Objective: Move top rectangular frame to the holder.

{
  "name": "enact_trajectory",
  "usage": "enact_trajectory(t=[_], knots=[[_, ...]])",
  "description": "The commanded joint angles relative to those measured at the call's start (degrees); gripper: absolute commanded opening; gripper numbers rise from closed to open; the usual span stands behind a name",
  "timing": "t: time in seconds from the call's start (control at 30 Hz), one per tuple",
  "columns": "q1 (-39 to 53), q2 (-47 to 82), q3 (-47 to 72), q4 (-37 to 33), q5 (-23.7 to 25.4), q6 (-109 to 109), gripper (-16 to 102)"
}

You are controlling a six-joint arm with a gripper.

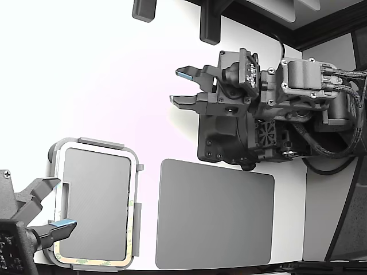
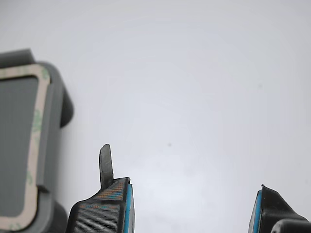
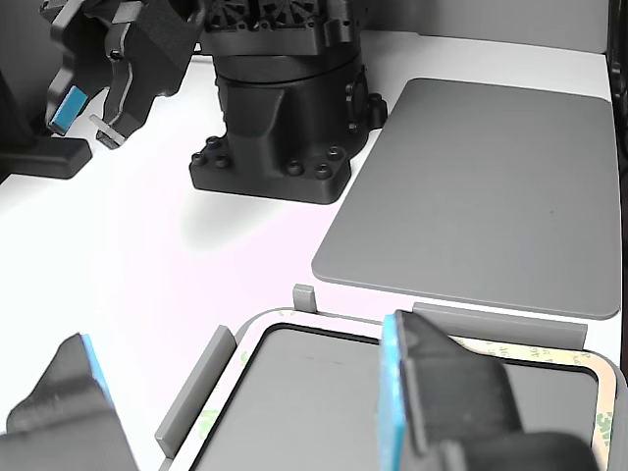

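Observation:
The top rectangular frame (image 1: 94, 262), a tan border with greenish patches around a dark grey inside, lies flat within the light grey holder (image 1: 92, 141) at the exterior view's lower left. The wrist view shows two corners of the frame (image 2: 34, 121) set in the holder (image 2: 54, 111). My gripper (image 1: 182, 87) hangs open and empty over bare white table, well apart from the holder on the exterior view's upper right side. Its blue-padded fingers (image 2: 119, 204) hold nothing, and my gripper (image 3: 86, 120) appears far back in the other view. There the frame (image 3: 510, 348) sits inside the holder (image 3: 196, 392).
A second arm's open gripper (image 1: 54, 203) straddles the holder's near edge, its fingers (image 3: 432, 392) large in the other view. A plain dark grey mat (image 1: 215, 215) lies beside the holder. My arm's black base (image 3: 285, 118) stands behind the mat (image 3: 491, 186).

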Motion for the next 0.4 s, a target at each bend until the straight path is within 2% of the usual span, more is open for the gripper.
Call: enact_trajectory(t=[0.0, 0.37], knots=[[-0.4, 1.1, -1.1, -0.2, 0.1, -0.1, 100], [-0.1, 1.9, 0.8, 0.2, 2.9, 2.3, 100]])
